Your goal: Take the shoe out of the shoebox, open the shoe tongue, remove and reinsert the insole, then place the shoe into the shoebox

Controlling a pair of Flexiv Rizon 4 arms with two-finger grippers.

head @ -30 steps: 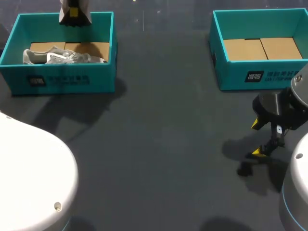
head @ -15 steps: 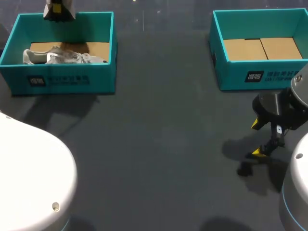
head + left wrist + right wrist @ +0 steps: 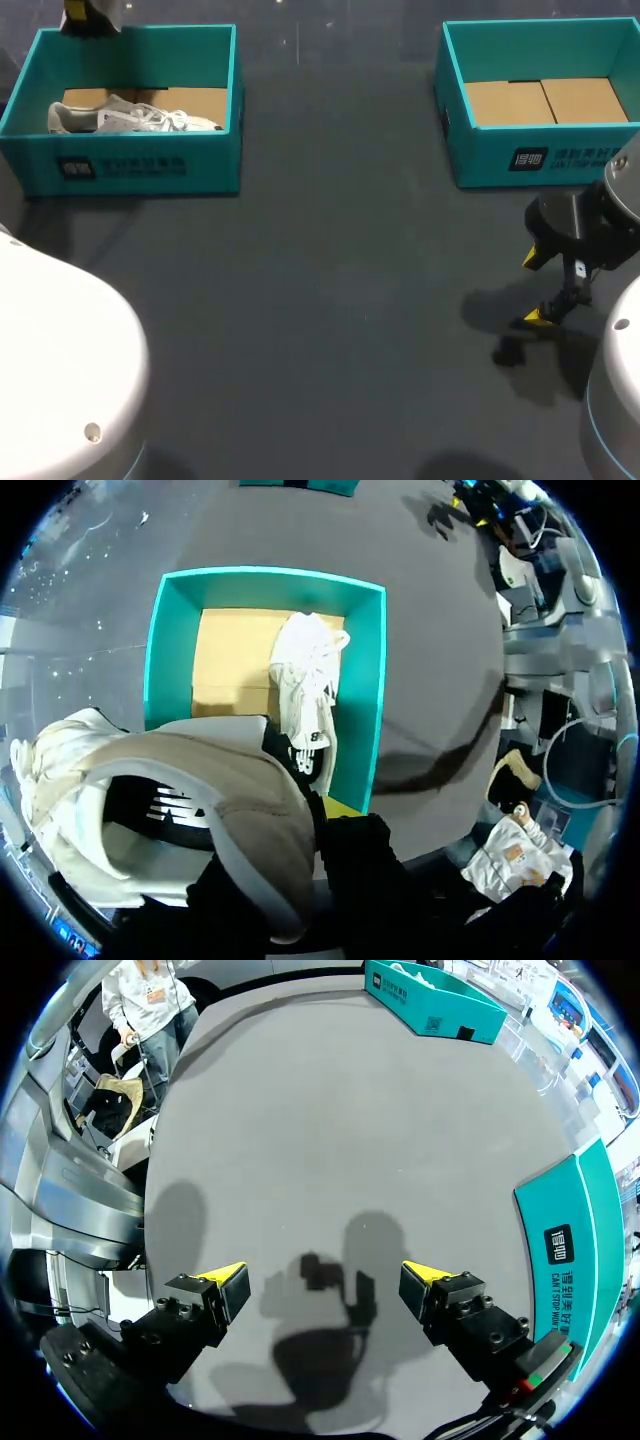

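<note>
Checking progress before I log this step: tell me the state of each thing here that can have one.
left gripper: shut on the beige shoe, high above the left shoebox
beige shoe: in the air, clear of the box
white shoe: lying in the left shoebox
left shoebox: lidless
right shoebox: lidless, cardboard floor showing
right gripper: open, nothing between its fingers, above the table

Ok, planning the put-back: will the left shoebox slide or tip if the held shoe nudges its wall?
Probably slides rather than tips: the shoebox is low, wide and open-topped, holding only one white shoe, so likely light. Its thin card walls may flex under the beige shoe.
</note>
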